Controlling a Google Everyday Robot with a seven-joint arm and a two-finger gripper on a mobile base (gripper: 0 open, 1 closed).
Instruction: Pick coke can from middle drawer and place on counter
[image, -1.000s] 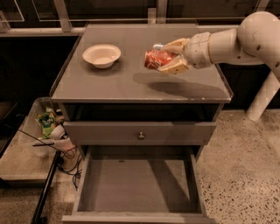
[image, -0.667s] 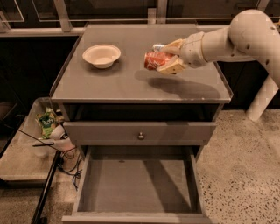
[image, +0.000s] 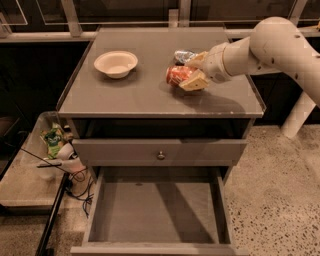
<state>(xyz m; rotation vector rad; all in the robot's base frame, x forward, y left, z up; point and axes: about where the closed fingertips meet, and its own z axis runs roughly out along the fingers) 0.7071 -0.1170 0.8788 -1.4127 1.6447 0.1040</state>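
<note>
The coke can (image: 176, 75) is red and lies on its side between the fingers of my gripper (image: 189, 74), low over the right half of the counter (image: 135, 92). I cannot tell whether the can touches the surface. The gripper is shut on the can, and my pale arm (image: 270, 47) reaches in from the right. The middle drawer (image: 155, 212) is pulled open below, with a bare grey floor.
A white bowl (image: 116, 63) sits on the counter's left half. A crinkled silver packet (image: 183, 55) lies just behind the gripper. A closed drawer front with a round knob (image: 160, 155) is above the open drawer. A bin of clutter (image: 55, 145) stands at the left.
The gripper with the can has moved slightly down and to the left, closer to the counter top. The arm's elbow has swung in from the right.
</note>
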